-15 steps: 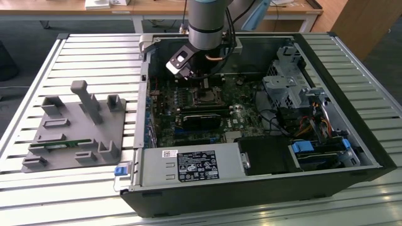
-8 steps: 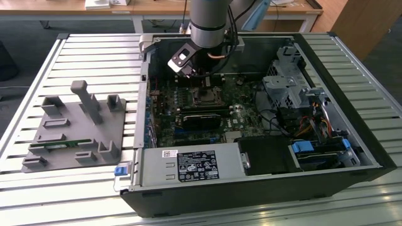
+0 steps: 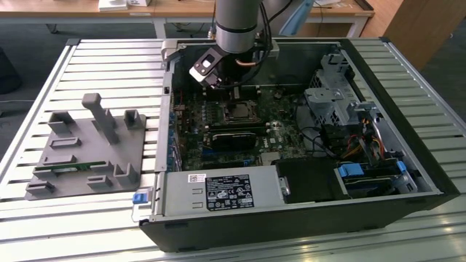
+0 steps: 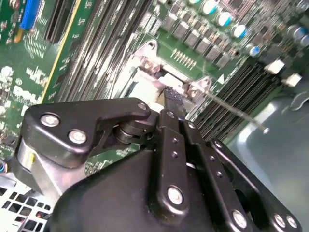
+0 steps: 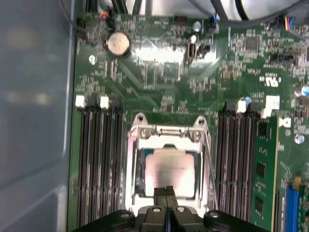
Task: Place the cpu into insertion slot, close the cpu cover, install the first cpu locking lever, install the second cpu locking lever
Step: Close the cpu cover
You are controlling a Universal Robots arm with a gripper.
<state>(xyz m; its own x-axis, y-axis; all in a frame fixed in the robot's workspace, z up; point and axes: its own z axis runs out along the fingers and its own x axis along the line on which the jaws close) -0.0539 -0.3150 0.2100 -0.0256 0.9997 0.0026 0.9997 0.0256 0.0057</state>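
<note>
Your pincer (image 5: 166, 190) is narrow, fingers pressed together, over the cpu (image 5: 169, 166) seated beneath the closed cpu cover (image 5: 133, 166).

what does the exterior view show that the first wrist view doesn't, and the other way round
The exterior view adds the grey fixture tray on the slatted table, the power supply and the arm. The first wrist view adds detail: the cpu cover framing the cpu, and a coin battery. Both share the green motherboard and the gripper, shut, over the socket.
</note>
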